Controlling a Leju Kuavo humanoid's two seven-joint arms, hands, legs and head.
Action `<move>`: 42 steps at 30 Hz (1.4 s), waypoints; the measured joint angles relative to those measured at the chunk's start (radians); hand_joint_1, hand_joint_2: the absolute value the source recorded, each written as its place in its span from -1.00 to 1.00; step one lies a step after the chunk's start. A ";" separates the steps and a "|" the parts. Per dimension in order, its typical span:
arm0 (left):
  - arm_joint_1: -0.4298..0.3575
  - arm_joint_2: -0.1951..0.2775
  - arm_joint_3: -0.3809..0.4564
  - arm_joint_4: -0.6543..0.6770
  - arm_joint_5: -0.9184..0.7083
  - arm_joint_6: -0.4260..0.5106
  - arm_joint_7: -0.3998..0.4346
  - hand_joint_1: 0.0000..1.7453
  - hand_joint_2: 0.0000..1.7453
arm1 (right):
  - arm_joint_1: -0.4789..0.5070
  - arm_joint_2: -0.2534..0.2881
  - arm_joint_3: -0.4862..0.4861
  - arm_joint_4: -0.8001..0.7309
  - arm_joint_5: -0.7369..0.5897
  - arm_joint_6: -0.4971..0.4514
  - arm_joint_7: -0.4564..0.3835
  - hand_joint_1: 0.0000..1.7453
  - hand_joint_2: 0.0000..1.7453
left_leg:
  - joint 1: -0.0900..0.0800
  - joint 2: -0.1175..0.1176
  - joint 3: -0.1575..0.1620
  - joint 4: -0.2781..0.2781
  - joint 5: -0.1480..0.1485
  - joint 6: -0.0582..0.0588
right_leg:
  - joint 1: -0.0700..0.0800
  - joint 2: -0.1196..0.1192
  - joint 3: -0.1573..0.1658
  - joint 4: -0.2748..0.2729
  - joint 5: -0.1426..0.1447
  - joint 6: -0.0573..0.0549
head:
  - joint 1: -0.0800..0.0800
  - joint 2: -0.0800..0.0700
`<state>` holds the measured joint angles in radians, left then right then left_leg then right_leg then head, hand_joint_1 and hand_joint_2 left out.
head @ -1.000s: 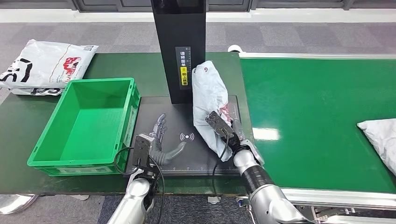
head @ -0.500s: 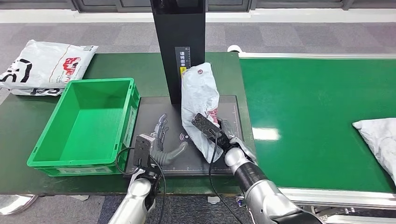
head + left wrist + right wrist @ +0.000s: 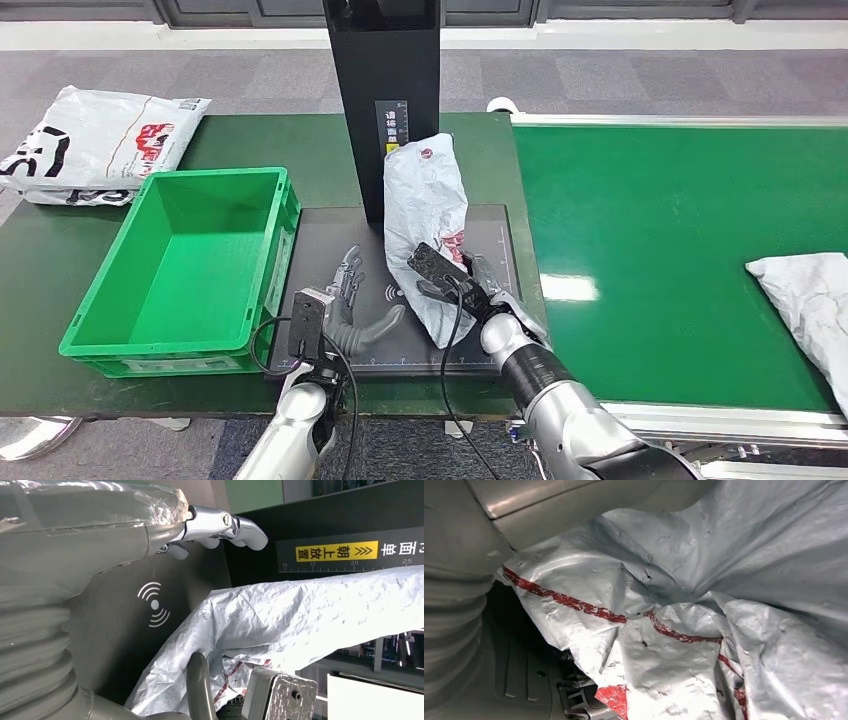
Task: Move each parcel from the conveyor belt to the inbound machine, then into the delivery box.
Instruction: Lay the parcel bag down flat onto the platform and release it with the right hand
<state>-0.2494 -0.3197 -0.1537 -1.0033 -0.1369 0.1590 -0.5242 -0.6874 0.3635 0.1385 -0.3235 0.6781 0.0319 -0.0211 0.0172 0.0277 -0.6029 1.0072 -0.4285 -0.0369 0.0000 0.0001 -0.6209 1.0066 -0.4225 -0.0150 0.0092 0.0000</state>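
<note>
— Sitting on the inbound machine's black scan plate, the grey parcel leans against the black column; the right hand is letting go of its lower end.

— So the first leg looks done?

— I'd judge so. This parcel is off the conveyor belt and over the plate, close to the white scan symbol. What's left for it is the move into the green delivery box, which holds nothing yet.

— And the left hand?

— The left hand hovers low over the plate just beside the parcel, fingers apart, gripping nothing. In the left wrist view its fingertips point toward the column's yellow label.

— Anything else waiting?

— Another grey parcel lies at the far right of the belt, well apart from the machine. So that one has both legs ahead of it.

— What could get in the way?

— The box sits just beside the plate, on the left hand's side. The column stands behind the parcel, and the bag is limp, so it may sag or drag on the box wall. A white printed bag lies on the table beyond the box, clear of the route.
</note>
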 joint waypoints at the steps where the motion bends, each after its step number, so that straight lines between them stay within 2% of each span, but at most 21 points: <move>1: 0.000 0.000 0.000 0.001 0.000 0.000 0.000 -1.00 1.00 | -0.001 0.000 0.000 0.001 0.001 0.002 0.000 -1.00 1.00 | 0.000 0.000 0.000 0.000 0.000 0.000 | 0.000 0.000 0.000 0.000 0.000 0.000 | 0.000 0.000; 5: 0.000 0.000 0.000 0.002 -0.002 0.006 -0.003 -1.00 1.00 | -0.005 -0.003 0.000 0.003 0.008 0.018 -0.009 -1.00 1.00 | 0.000 0.000 0.000 0.000 0.000 0.000 | 0.000 0.000 0.000 0.000 0.000 0.000 | 0.000 0.000; 9: 0.000 0.000 0.000 0.002 -0.017 0.014 -0.002 -1.00 1.00 | -0.007 -0.014 0.001 0.003 0.021 0.041 -0.061 -1.00 1.00 | 0.000 0.000 0.000 0.000 0.000 0.000 | 0.000 0.000 0.000 0.000 0.000 0.000 | 0.000 0.000; 14: 0.003 0.001 0.000 -0.006 -0.065 0.018 0.009 -1.00 1.00 | 0.008 -0.045 0.002 -0.026 0.029 0.003 -0.255 -1.00 1.00 | 0.000 -0.001 -0.002 0.000 0.000 0.000 | 0.000 -0.001 0.000 0.000 0.001 0.000 | 0.000 0.000; 16: 0.004 0.001 0.000 -0.015 -0.079 0.018 0.014 -1.00 1.00 | 0.021 -0.055 0.002 -0.061 0.033 -0.019 -0.298 -1.00 1.00 | 0.000 -0.002 -0.002 0.000 0.001 0.000 | 0.000 -0.002 0.000 0.000 0.001 0.000 | 0.000 0.000; 23: 0.006 0.001 0.000 -0.032 -0.090 0.018 0.019 -1.00 1.00 | 0.047 -0.072 0.002 -0.131 0.035 -0.027 -0.310 -1.00 1.00 | 0.000 -0.004 -0.003 0.000 0.000 0.000 | 0.000 -0.003 -0.001 0.000 0.000 0.000 | 0.000 0.000; 26: 0.008 0.001 0.001 -0.039 -0.094 0.020 0.024 -1.00 1.00 | 0.072 -0.077 0.002 -0.175 0.040 -0.067 -0.337 -1.00 1.00 | 0.000 -0.005 -0.004 0.000 0.000 0.000 | 0.000 -0.004 -0.001 0.000 -0.001 0.000 | 0.000 0.000; 28: 0.012 0.002 0.007 -0.051 -0.102 0.027 0.033 -1.00 1.00 | 0.128 -0.084 0.002 -0.281 0.043 -0.103 -0.343 -1.00 1.00 | 0.000 -0.008 -0.004 0.000 0.000 0.000 | 0.000 -0.006 -0.001 0.000 -0.002 0.000 | 0.000 0.000; 35: 0.052 0.008 0.054 -0.128 -0.133 0.037 0.046 -1.00 1.00 | 0.457 -0.109 0.002 -0.910 0.050 -0.154 -0.304 -1.00 1.00 | 0.000 -0.015 -0.007 0.000 -0.003 0.000 | 0.000 -0.014 0.000 0.000 -0.007 0.000 | 0.000 0.000; 38: 0.059 0.010 0.064 -0.147 -0.135 0.036 0.047 -1.00 1.00 | 0.526 -0.114 0.002 -1.054 0.051 -0.157 -0.306 -1.00 1.00 | 0.000 -0.015 -0.007 0.000 -0.004 0.000 | 0.000 -0.014 0.000 0.000 -0.008 0.000 | 0.000 0.000; 42: 0.061 0.010 0.065 -0.159 -0.135 0.036 0.048 -1.00 1.00 | 0.565 -0.116 0.002 -1.149 0.052 -0.157 -0.311 -1.00 1.00 | 0.000 -0.015 -0.007 0.000 -0.004 0.000 | 0.000 -0.014 0.000 0.000 -0.009 0.000 | 0.000 0.000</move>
<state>-0.1888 -0.3101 -0.0891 -1.1618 -0.2721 0.1950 -0.4760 -0.1223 0.2471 0.1400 -1.4721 0.7301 -0.1256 -0.3318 0.0172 0.0129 -0.6098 1.0072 -0.4326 -0.0369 -0.0001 -0.0137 -0.6210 1.0067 -0.4310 -0.0147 0.0092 0.0000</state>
